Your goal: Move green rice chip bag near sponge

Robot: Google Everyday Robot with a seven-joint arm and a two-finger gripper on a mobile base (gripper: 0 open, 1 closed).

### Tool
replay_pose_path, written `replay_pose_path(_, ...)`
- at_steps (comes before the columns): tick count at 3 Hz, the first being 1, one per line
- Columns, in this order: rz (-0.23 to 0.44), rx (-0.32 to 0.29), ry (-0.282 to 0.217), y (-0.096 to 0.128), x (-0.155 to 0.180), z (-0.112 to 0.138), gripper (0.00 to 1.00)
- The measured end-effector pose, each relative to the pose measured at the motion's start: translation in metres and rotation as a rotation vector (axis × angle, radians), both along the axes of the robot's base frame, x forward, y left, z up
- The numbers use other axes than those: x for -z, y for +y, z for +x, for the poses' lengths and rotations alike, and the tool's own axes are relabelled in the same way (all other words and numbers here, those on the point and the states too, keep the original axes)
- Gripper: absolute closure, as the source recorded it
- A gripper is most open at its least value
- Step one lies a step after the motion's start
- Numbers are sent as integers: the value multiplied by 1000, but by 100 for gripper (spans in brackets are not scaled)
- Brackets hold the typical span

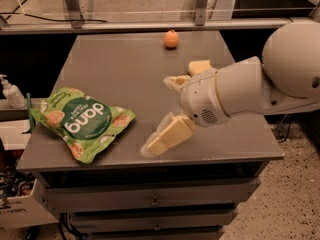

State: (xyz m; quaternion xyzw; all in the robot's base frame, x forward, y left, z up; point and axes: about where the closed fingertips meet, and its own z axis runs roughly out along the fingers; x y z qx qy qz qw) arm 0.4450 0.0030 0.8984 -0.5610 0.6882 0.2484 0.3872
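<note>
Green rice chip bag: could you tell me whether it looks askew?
Slightly: the green rice chip bag lies label upside down, one corner past the table edge; the open gripper hangs beside it.

The arm (pixel 292 66) reaches in from the right, its thick white forearm running leftward to a rounded wrist (pixel 205 100). The gripper (pixel 159 115) hangs over the front middle of the desk (pixel 120 64), pointing left and slightly downward. Its two pale jaws stand spread wide apart, one higher and toward the back, the other lower and angled toward the desk's front edge.
</note>
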Motion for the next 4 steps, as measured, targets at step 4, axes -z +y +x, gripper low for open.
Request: replay_pose_path(4,103,-41,-92,71,39,6,0)
